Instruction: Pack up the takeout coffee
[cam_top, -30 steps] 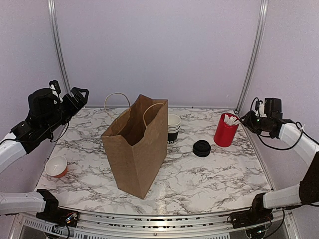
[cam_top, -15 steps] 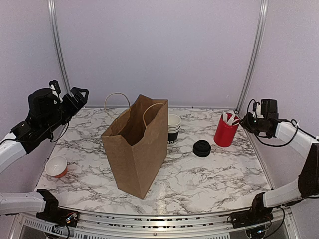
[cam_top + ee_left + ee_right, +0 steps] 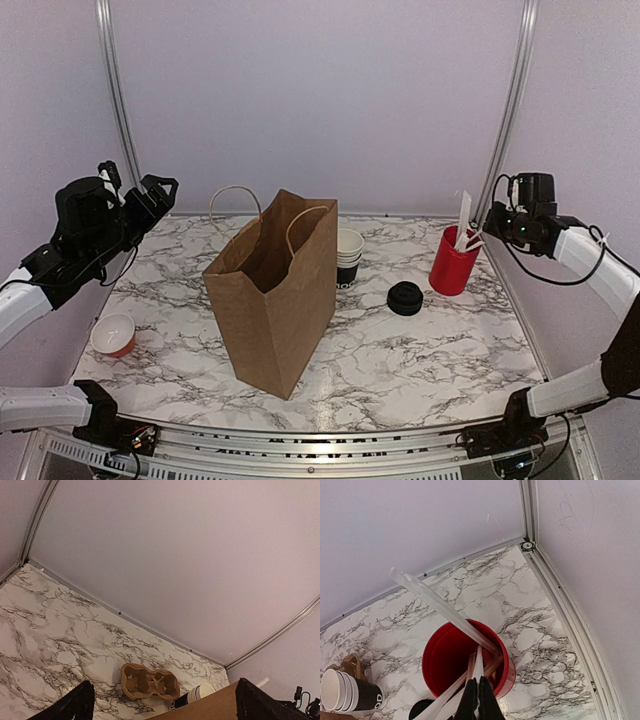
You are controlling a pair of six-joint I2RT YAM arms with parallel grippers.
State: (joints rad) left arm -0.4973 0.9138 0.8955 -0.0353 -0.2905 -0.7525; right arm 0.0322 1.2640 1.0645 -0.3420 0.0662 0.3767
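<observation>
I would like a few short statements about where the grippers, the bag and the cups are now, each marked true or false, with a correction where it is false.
1. The right gripper is shut on a white packet above the red cup. True.
2. The left gripper holds the bag. False: it is open, in the air to the left, apart from the bag.
3. The bag stands upright with its mouth open. True.
4. The lidded cup is inside the bag. False: it stands on the table, between the bag and the red cup.
</observation>
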